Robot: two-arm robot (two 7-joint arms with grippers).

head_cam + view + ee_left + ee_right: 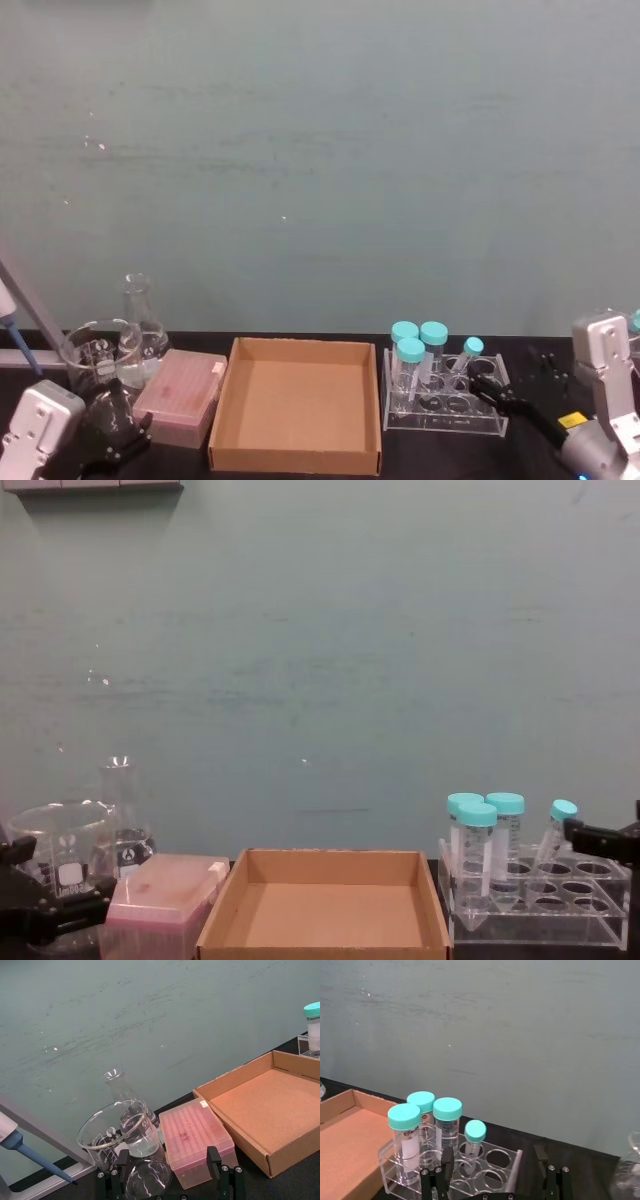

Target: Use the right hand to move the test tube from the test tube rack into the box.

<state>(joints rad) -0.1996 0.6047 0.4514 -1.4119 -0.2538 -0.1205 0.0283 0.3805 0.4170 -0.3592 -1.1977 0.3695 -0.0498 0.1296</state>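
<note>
My right claw (495,1182): spread wide and empty, low at the near right end of the test tube rack (512,1160).
Test tube (474,1141): in the rack's back row, leaning, small teal cap up. Its tip is hard to make out through the acrylic.
Box (300,400): bare cardboard, just left of the rack on the dark worktop (440,455).
Wide tubes (426,1115): three, teal-capped, at the rack's left end. There is dark print on their white bands, too small to read.
Beaker (117,1132): white markings, unreadable.
Yellow label (572,420): on my right arm, text illegible.
My left claw (167,1185): parked near left by the pink box (195,1140), fingers apart.
</note>
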